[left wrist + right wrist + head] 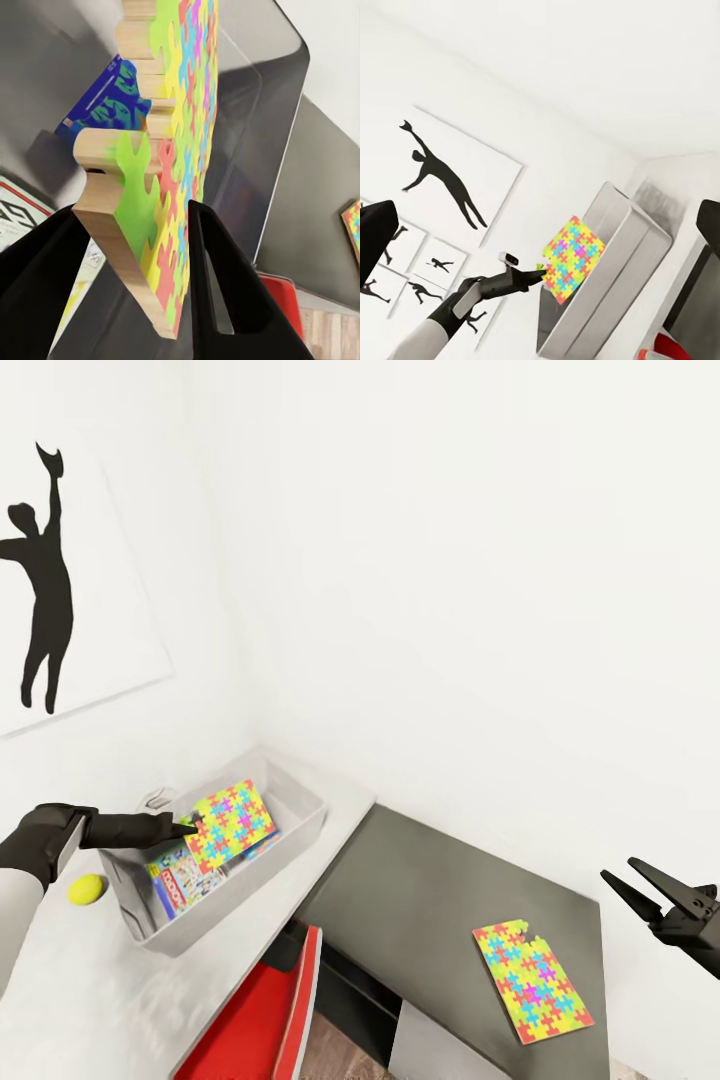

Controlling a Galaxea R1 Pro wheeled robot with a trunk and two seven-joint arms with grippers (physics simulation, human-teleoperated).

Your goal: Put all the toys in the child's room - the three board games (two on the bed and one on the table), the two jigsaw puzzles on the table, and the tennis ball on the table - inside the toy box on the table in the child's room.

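My left gripper (192, 824) is shut on the edge of a colourful jigsaw puzzle (232, 824), held tilted over the grey toy box (270, 875). In the left wrist view the puzzle's wooden edge (172, 150) sits between the black fingers (225, 285). Board games (175, 882) lie inside the box, one of them blue (112, 101). The yellow-green tennis ball (86, 889) rests on the white table beside the box. A second jigsaw puzzle (531, 980) lies flat on the dark grey table. My right gripper (640, 890) hangs open and empty, to the right of that puzzle.
The box stands in the corner against white walls, below a framed silhouette picture (45, 580). A red object (265, 1010) sits low, in front of the white table (60, 1000). The dark table (430, 880) runs along the right wall.
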